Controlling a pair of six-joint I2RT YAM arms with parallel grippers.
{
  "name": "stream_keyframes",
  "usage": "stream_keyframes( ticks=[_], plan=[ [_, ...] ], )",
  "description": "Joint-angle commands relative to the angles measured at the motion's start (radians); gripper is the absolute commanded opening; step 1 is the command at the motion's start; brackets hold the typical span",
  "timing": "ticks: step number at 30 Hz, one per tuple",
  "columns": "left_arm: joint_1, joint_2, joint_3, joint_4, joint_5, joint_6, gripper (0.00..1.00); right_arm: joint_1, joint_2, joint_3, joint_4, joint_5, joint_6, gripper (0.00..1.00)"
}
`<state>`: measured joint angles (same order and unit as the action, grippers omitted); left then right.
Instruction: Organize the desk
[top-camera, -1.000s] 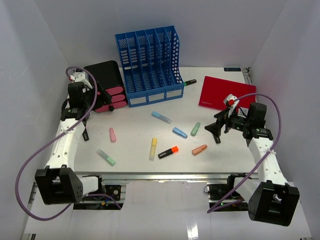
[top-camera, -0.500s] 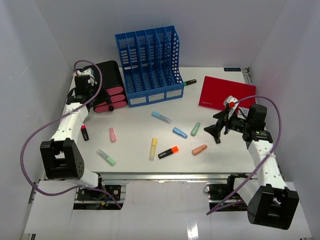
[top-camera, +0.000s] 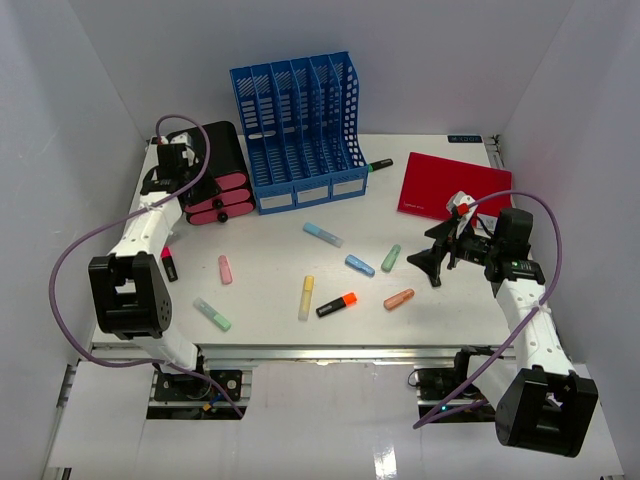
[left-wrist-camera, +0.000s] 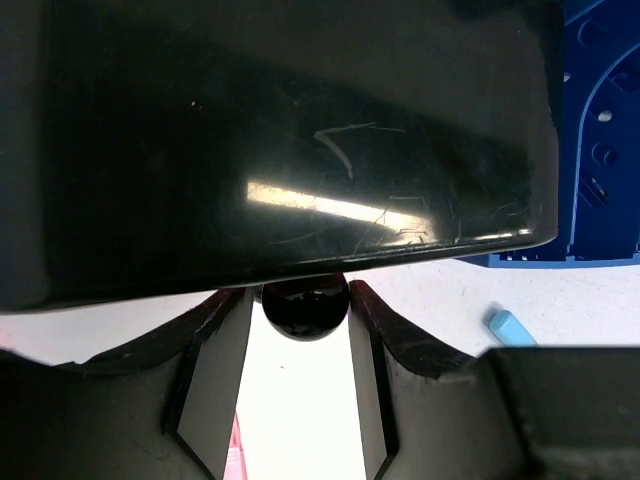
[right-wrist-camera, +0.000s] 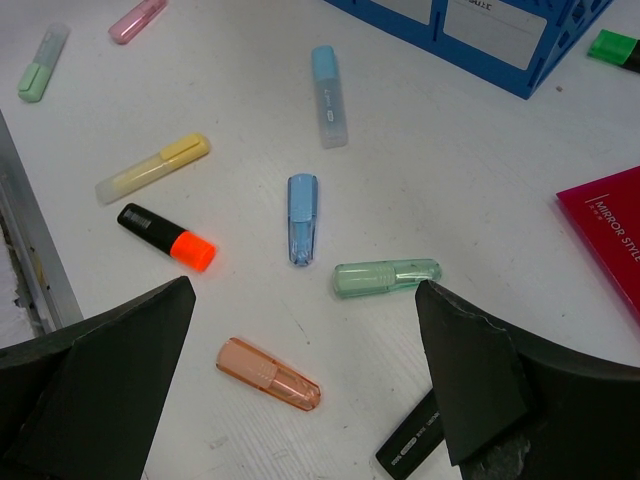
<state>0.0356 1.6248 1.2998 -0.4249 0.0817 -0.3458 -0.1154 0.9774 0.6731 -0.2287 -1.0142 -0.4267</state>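
Overhead, the desk (top-camera: 270, 215) fills the floor of the white enclosure, its metal rail (top-camera: 320, 350) toward the arm bases. Along the far edge stand a blue file rack (top-camera: 300, 120) and, to its left, a black case (top-camera: 215, 150) with pink ends at its front. A red notebook (top-camera: 450, 185) lies flat at the far right.

The left gripper (left-wrist-camera: 300, 295) is up against the case, whose glossy side blocks most of the wrist view. Its jaws stand partly apart on either side of a black round knob (left-wrist-camera: 305, 308). Whether they press it cannot be told.

The right gripper (right-wrist-camera: 302, 288) hangs spread wide and holds nothing. Below it lie a blue highlighter (right-wrist-camera: 302, 218), a green highlighter (right-wrist-camera: 387, 277) and a salmon highlighter (right-wrist-camera: 268, 373), each apart from the others. A black pen (right-wrist-camera: 410, 447) lies partly under one finger.

Light-blue (top-camera: 323, 234), yellow (top-camera: 306, 297), black-and-orange (top-camera: 337, 305), pink (top-camera: 225, 269) and mint (top-camera: 213, 314) highlighters are scattered across mid-desk between the arms.
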Motion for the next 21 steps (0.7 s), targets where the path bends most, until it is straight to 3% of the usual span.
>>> stream_keyframes(
  ticks=[1, 5, 7, 13, 21],
  plan=[
    [-0.008, -0.008, 0.022, 0.017, -0.041, 0.011, 0.52, 0.005, 0.005, 0.013, 0.029, -0.026, 0.002, 0.98],
    [-0.017, -0.027, 0.002, 0.021, -0.046, 0.014, 0.46, 0.006, 0.006, 0.011, 0.029, -0.024, 0.002, 0.98],
    [-0.019, -0.043, -0.011, 0.023, -0.045, 0.014, 0.32, 0.005, 0.004, 0.011, 0.028, -0.024, 0.002, 0.98],
    [-0.068, -0.186, -0.13, 0.021, -0.037, 0.002, 0.22, 0.006, 0.002, 0.008, 0.029, -0.027, 0.002, 0.98],
    [-0.076, -0.405, -0.318, -0.012, 0.027, -0.054, 0.18, 0.005, 0.005, 0.005, 0.028, -0.032, -0.001, 0.97]
  ],
)
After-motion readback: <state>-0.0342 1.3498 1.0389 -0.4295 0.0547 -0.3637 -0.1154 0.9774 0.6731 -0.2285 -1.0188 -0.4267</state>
